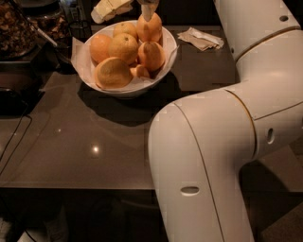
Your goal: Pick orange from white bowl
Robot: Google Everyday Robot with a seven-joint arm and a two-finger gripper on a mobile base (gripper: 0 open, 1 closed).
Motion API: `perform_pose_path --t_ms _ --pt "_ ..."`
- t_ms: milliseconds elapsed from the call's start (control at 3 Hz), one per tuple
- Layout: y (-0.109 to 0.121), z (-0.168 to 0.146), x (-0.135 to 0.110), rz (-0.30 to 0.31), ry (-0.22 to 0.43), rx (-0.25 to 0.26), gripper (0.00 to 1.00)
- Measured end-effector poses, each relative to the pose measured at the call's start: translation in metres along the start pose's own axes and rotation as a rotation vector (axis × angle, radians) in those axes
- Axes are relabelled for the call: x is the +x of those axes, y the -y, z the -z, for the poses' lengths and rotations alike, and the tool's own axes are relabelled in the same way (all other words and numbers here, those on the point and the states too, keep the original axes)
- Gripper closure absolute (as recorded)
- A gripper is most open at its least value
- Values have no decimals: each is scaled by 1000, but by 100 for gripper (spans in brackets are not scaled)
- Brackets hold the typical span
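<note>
The white bowl (161, 71) stands at the back of the dark table, lined with crinkled white paper and filled with several yellowish-orange fruits. One orange (149, 28) stands tall at the bowl's far right rim, higher than the others. My gripper (148, 10) comes down from the top edge of the view and touches the top of that orange; most of the gripper is cut off by the frame. More oranges lie to the left and in front, among them a large one (112, 73) at the bowl's near side.
My white arm (213, 156) fills the right and lower part of the view. A crumpled napkin (201, 38) lies right of the bowl. Dark containers (19, 33) and a cable (14, 137) sit at the left. A pale packet (111, 8) lies behind the bowl.
</note>
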State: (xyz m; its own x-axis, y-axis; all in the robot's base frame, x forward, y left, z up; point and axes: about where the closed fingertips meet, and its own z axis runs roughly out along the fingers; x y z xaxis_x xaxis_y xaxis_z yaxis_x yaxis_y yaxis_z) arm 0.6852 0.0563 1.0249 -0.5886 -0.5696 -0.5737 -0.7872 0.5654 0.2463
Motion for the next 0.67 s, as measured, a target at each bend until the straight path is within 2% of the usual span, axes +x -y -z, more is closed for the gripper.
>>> perform_pose_path --t_ms 333,667 --pt "4 0 0 1 -7 21 2" --pt "4 0 0 1 -7 21 4"
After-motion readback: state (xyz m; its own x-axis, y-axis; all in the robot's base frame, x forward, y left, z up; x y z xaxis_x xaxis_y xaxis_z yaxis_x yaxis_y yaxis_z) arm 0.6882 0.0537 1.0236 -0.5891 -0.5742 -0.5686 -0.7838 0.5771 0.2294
